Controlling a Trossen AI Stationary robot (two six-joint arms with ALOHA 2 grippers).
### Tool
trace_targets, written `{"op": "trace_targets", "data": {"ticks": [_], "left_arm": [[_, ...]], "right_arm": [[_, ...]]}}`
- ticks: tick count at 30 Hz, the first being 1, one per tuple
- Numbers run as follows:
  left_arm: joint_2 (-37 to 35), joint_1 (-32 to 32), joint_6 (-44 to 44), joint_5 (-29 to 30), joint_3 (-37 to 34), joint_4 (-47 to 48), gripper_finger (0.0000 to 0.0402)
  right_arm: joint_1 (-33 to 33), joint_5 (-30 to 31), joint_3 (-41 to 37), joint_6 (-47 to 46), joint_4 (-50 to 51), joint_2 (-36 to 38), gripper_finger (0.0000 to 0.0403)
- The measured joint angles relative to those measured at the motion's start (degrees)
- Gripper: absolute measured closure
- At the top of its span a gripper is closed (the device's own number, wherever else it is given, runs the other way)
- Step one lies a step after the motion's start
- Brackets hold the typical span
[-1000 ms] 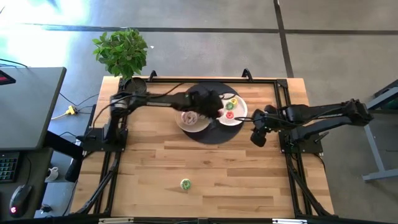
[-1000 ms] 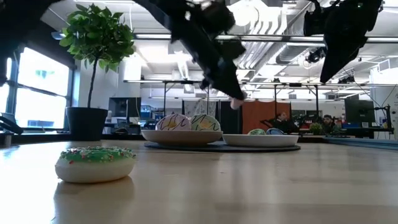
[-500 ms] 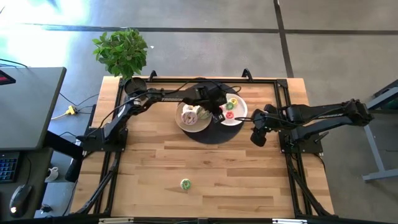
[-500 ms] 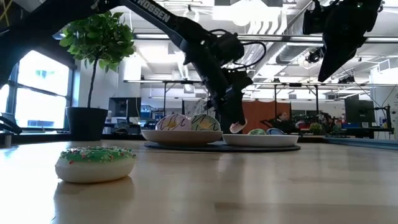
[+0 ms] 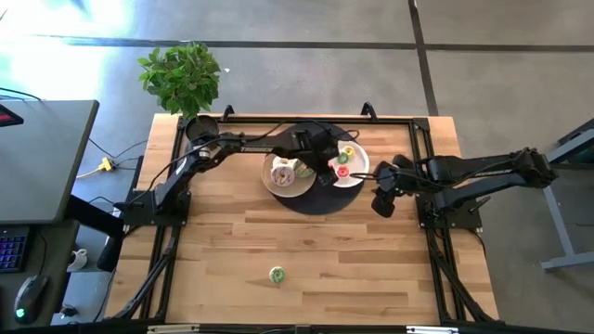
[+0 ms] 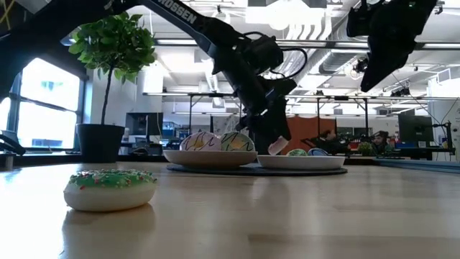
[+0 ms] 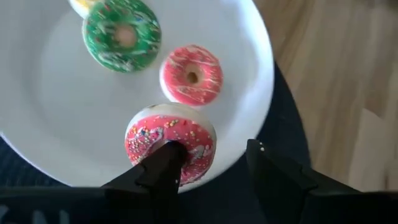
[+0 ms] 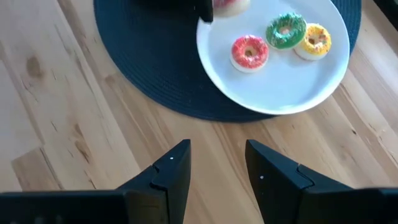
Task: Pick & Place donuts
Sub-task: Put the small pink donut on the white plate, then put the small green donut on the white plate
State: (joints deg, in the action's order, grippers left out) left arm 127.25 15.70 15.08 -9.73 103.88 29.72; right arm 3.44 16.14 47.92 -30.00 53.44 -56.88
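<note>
My left gripper [image 7: 214,149] is open, low over the near rim of the white plate [image 7: 56,118]. A pink-iced donut with sprinkles [image 7: 186,127] lies on that rim, partly behind one finger. Beside it on the plate lie a small pink donut [image 7: 191,74], a green one [image 7: 122,34] and a yellow one [image 8: 314,38]. The cream plate [image 5: 275,186] holds larger donuts [image 6: 202,141]. A green-iced donut [image 5: 277,274] lies flat on the table near its front. My right gripper [image 8: 217,149] hovers open over bare wood to the right of the mat. My left gripper comes from above, slanting down, and one fingertip [image 7: 166,158] shows in front of the pink sprinkled donut's middle. I cannot tell whether it touches the donut. The other finger [image 7: 267,165] stands clear beyond the plate's rim. The donut lies tilted on the white plate.
Both plates sit on a round dark mat [image 5: 311,199] at the table's far middle. A potted plant [image 5: 183,79] stands at the far left corner. Black frame rails [image 5: 167,241] run along the left and right sides. Bare wood lies around the green donut.
My left gripper has gone mostly straight down by the white plate's rim, carrying the pink sprinkled donut. It has then opened, and the donut now lies on the white plate's rim.
</note>
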Motion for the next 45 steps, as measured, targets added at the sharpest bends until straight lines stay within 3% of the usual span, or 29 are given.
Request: {"op": "trace_targets", "data": {"ticks": [10, 22, 26, 32, 38, 40, 43, 45], "left_arm": [[1.3, -3.0, -1.7, 4.1, 0.0, 0.7, 0.0222], [-0.7, -4.1, -1.5, 2.0, 0.3, 4.0, 0.0222], [-1.6, -3.6, -3.7, -3.1, 5.6, 13.7, 0.0222], [-2.8, -4.0, -8.1, -4.1, 17.6, 30.8, 0.0222], [-4.9, -5.3, -10.9, -2.1, 28.1, 47.1, 0.0222], [-6.2, -6.0, -11.2, 0.0, 30.2, 47.8, 0.0222], [-10.6, -7.4, -10.6, 6.2, 29.8, 53.6, 0.0222], [-11.7, -8.6, -9.7, 10.6, 30.3, 51.9, 0.0222]], "right_arm": [[0.0, -0.2, 0.0, 0.0, -2.3, 0.0, 0.0253], [0.0, -0.1, 0.0, 0.0, -2.3, 0.0, 0.0253], [0.0, -0.2, 0.0, 0.0, -2.3, 0.0, 0.0253], [0.5, -0.2, 0.0, 0.8, -4.8, 0.0, 0.0253], [5.7, -0.2, -0.5, 6.8, -15.8, -0.5, 0.0254], [7.8, -0.8, -2.5, 8.8, -22.8, -0.6, 0.0254], [10.1, -3.2, -7.3, 9.4, -35.3, -0.9, 0.0254], [11.3, -3.9, -10.6, 8.5, -42.0, -1.0, 0.0254]]}}
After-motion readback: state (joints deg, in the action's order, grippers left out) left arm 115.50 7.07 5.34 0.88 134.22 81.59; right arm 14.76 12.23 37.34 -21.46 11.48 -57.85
